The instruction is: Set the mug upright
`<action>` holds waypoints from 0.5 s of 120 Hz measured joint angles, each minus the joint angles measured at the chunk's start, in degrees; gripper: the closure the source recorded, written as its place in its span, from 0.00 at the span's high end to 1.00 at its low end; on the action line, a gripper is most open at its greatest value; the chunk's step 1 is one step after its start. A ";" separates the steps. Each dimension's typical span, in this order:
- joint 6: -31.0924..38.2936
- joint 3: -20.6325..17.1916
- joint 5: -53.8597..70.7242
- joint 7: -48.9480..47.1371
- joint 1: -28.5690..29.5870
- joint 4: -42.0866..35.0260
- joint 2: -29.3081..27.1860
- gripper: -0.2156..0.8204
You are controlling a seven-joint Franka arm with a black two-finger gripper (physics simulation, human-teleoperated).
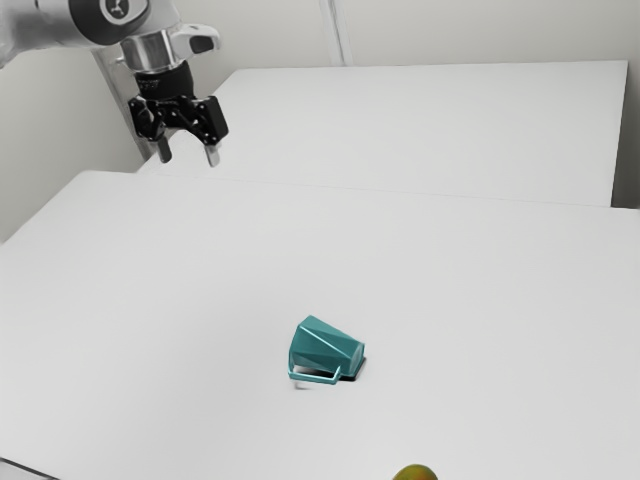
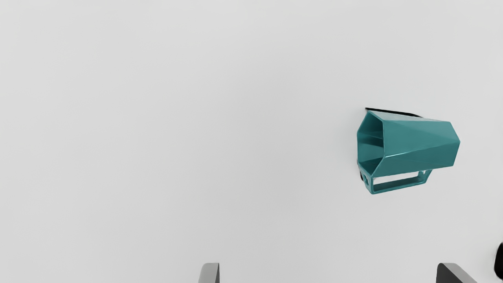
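Mug (image 1: 325, 347) on its side, claw (image 1: 189, 158) spread

The mug lies on the table (image 1: 470, 290), its mouth toward the exterior view's left, its handle (image 2: 401, 184) out to one side; flat facets and that handle probably keep it from rolling. The claw hangs high and well apart from it, fingers wide with nothing between, which should leave room to straddle the body. Standing it on its base would need a quarter turn.

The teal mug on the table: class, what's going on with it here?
Nothing is being handled at this moment. The mug lies on its side on the table, still to be set upright. The robot arm holds its end effector open and empty, raised well clear of the mug.
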 joint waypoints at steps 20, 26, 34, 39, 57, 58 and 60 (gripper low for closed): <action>4.39 0.24 -0.68 1.10 -0.29 1.11 1.82 0.79; 6.00 1.85 -1.46 1.34 -1.03 -0.74 2.33 0.79; 9.14 4.21 -4.66 1.71 -0.76 -4.90 2.56 0.79; 11.28 4.88 -7.10 2.06 0.37 -7.26 2.61 0.79; 16.55 5.58 -14.71 3.70 2.77 -11.12 3.37 0.79; 16.75 5.59 -14.98 3.79 2.77 -11.16 3.42 0.79; 17.12 5.60 -15.47 3.97 2.73 -11.21 3.48 0.79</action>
